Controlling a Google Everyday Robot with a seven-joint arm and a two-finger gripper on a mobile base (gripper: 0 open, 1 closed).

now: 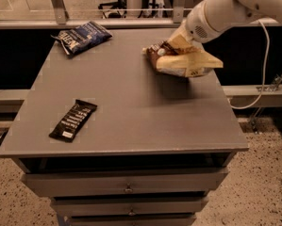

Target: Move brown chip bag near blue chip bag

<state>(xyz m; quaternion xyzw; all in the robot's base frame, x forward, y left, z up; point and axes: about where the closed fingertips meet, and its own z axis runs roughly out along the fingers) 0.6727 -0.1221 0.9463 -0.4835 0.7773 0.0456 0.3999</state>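
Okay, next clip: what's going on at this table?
The robot's gripper is clamped on the top of the brown chip bag and holds it just above the table, over the back right part, with the bag's shadow underneath. The blue chip bag lies at the back left corner, well apart from it, so the move is not finished. A black snack bar lies near the front left.
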